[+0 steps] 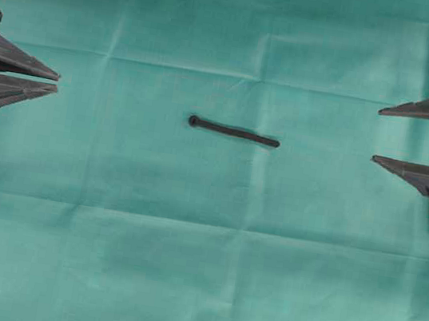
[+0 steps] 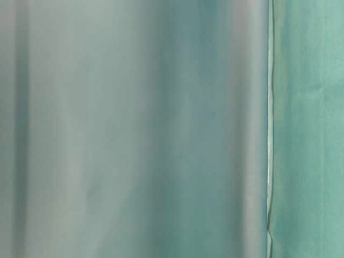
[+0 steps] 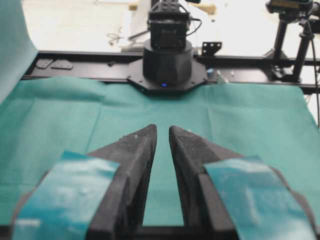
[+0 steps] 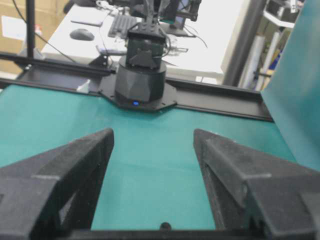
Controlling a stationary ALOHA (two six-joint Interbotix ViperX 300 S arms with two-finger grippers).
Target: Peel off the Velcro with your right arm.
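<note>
The Velcro (image 1: 233, 132) is a thin black strap lying flat on the teal cloth at the middle of the overhead view, its rounded end to the left. My right gripper (image 1: 378, 136), with plain black fingers, is open and empty at the right edge, well apart from the strap's near end. In the right wrist view (image 4: 152, 135) its jaws stand wide apart over bare cloth. My left gripper (image 1: 57, 80), with teal pads, is at the left edge, its tips almost together and empty. The left wrist view (image 3: 162, 131) shows only a narrow slit between them. The strap is not clearly seen in either wrist view.
A teal cloth (image 1: 198, 271) covers the table. The opposite arm bases (image 3: 167, 60) (image 4: 142, 75) stand at the far edges. A raised cloth screen (image 4: 297, 90) hangs beside the table. The table-level view shows only blurred teal cloth (image 2: 134, 129).
</note>
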